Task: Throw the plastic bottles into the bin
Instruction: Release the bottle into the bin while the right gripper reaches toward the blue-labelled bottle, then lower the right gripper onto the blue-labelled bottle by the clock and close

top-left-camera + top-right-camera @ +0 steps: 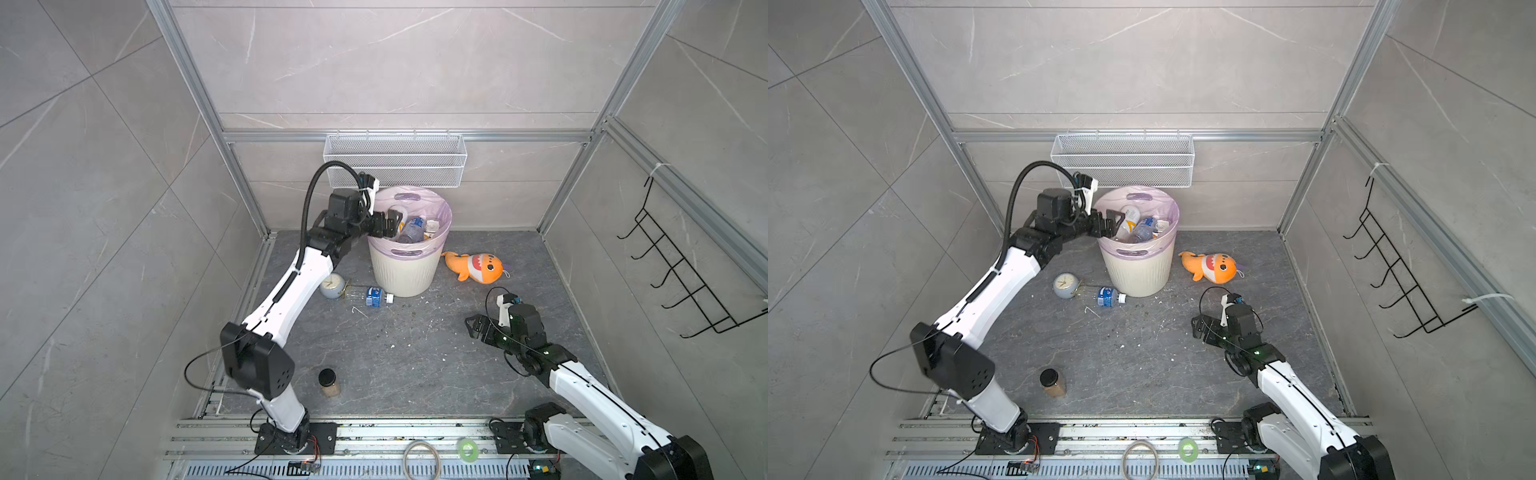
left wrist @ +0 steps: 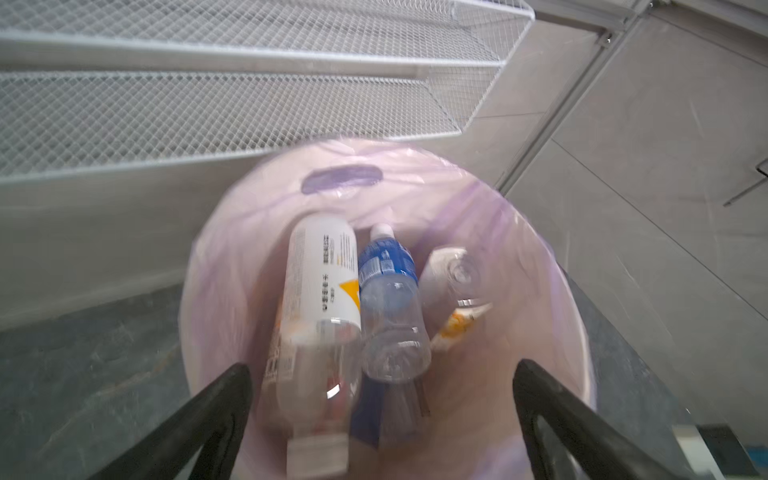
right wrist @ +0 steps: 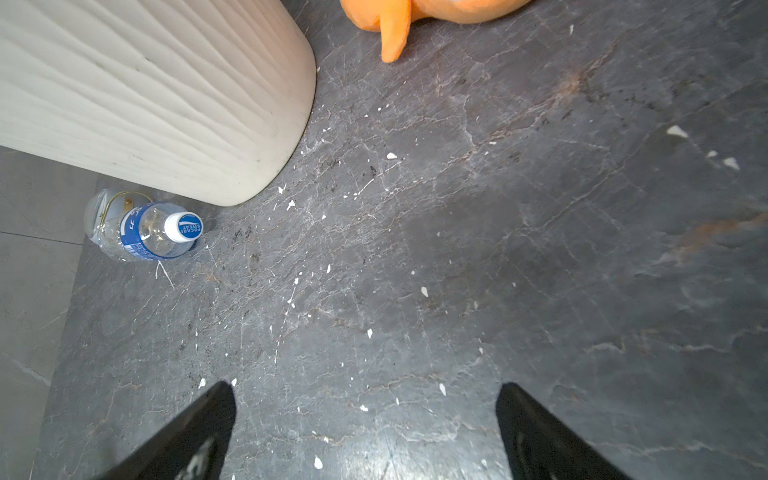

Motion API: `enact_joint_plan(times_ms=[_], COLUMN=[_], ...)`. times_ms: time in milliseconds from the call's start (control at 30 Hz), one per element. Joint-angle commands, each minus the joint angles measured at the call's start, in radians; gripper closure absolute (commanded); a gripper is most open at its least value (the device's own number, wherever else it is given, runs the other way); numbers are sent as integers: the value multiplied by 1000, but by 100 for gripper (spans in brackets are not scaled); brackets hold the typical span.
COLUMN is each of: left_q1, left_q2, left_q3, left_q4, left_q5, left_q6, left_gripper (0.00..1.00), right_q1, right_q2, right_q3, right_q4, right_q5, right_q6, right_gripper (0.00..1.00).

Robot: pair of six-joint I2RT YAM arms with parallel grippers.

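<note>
The bin [image 1: 405, 274] [image 1: 1138, 274] stands at the back of the floor, lined with a pale lilac bag [image 2: 216, 266]. Inside lie several plastic bottles, among them a white-labelled one [image 2: 320, 291] [image 1: 1129, 216], blurred, and a blue-labelled one [image 2: 386, 270] [image 1: 411, 228]. My left gripper [image 1: 390, 224] [image 1: 1113, 224] [image 2: 382, 368] hangs open over the bin's left rim, holding nothing. Another blue-labelled bottle [image 1: 376, 297] [image 1: 1111, 297] [image 3: 145, 232] lies on the floor by the bin's base [image 3: 145, 83]. My right gripper [image 1: 469, 324] [image 1: 1196, 326] [image 3: 365, 386] is open and empty above bare floor.
A pale-blue clock [image 1: 332, 284] lies left of the floor bottle. An orange plush shark [image 1: 476, 268] lies right of the bin. A black-lidded jar [image 1: 328, 382] stands near the front. A white mesh basket [image 1: 395, 160] hangs behind the bin, a black wire rack [image 1: 681, 266] on the right wall.
</note>
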Motion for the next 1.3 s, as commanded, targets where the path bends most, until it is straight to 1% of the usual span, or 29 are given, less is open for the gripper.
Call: enact_joint_plan(times_ms=[0,167,233,333,500,600,667,800,867,967,1067,1267], left_q1=[-3,-3,-3,-2,-1,-1,0,6,12,40,81,122], left_q2=[-204,-342,-391,-461,-533,-564,-572,-572,-574,-573,-559,-565], left_q3=[-96,-277,-343,-444,-576,-663,-715,-788,-832,-900,-933,-1014], left_q4=[169,182,186,190,174,206,218,231,245,269,255,272], left_q5=[16,-16,-35,-67,-150,-169,-199,-248,-276,-296,-298,-330], left_q6=[-31,-42,-49,-56,-76,-111,-140,-185,-213,-249,-273,-301], left_gripper=[0,0,0,0,0,0,0,0,0,0,0,0], right_q1=[-3,8,34,122,338,445,519,662,709,759,793,805], right_q2=[4,-5,-19,-28,6,73,124,240,303,402,502,678], right_q3=[-4,-11,-12,1,54,109,157,278,341,446,562,751], right_q4=[24,40,42,31,12,2,-13,-57,-75,-108,-155,-200], right_q5=[-21,-32,-7,84,295,386,456,591,641,667,682,652], right_q6=[-28,-49,-63,-91,-132,-150,-172,-230,-254,-286,-323,-397], right_gripper=[0,0,0,0,0,0,0,0,0,0,0,0])
